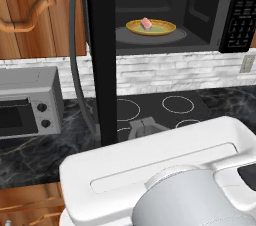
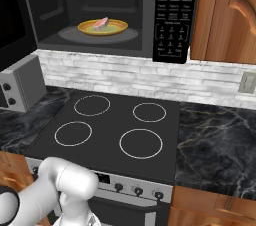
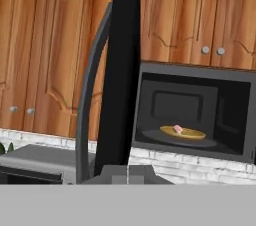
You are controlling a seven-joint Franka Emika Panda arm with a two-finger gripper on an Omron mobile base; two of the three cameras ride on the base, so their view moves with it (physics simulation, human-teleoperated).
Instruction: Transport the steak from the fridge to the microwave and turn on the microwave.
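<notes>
1. The gripper (image 3: 127, 174) is closed and holds nothing; its tips sit together just beside the lower edge of the open microwave door (image 3: 120, 70).
2. The step in hand looks to be swinging that door shut. A steady sideways push on the door's outer face near its free edge, away from the curved handle (image 3: 90, 90), should keep the fingers from slipping off or catching.
3. The steak (image 3: 178, 128) lies up and to the right of the gripper, inside the microwave (image 2: 100, 0), well apart from the fingers.
4. It rests on a yellow plate (image 2: 116, 28) set on the turntable; the cavity holds nothing else.
5. The keypad (image 2: 172, 15) lies further right, for starting once the door is closed.
</notes>
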